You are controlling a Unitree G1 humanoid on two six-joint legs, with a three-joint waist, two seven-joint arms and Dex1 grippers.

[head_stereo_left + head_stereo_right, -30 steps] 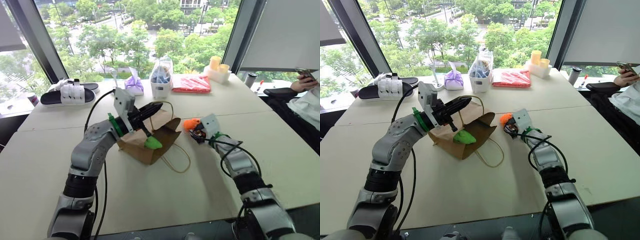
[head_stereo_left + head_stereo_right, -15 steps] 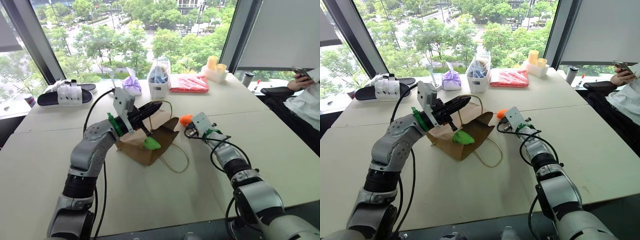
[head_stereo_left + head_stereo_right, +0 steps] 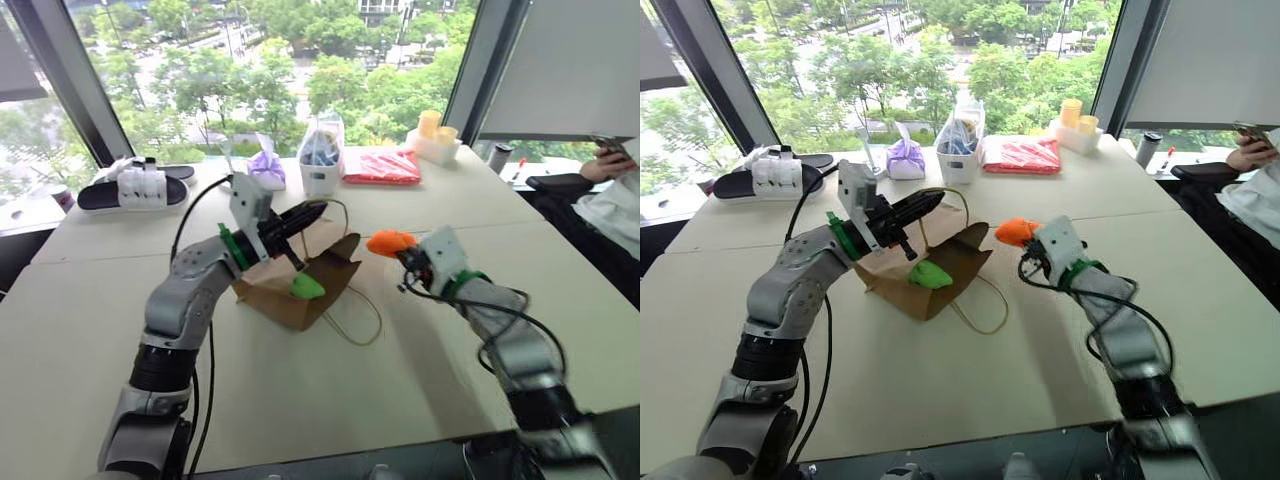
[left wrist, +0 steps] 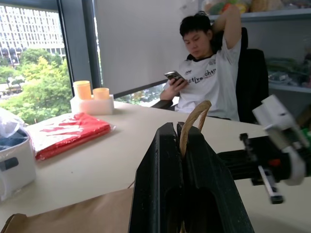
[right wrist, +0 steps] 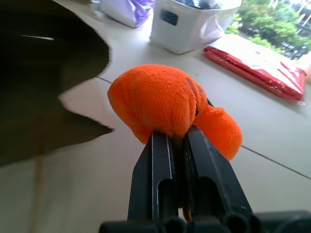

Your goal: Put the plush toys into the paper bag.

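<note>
Sunlit white table, mid-frame: right gripper clamped on the orange plush toy, the paper bag lower left of it, mouth held up by left gripper pinching a handle; green toy already at the mouth

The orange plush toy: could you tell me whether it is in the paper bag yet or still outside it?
Outside. The orange plush toy hangs above the table, pinched in the shut right gripper, beside the paper bag, whose handle the left gripper holds.

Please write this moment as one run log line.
left gripper: shut on bag handle | right gripper: shut on orange toy, lifted off table | green toy: at paper bag mouth
</note>
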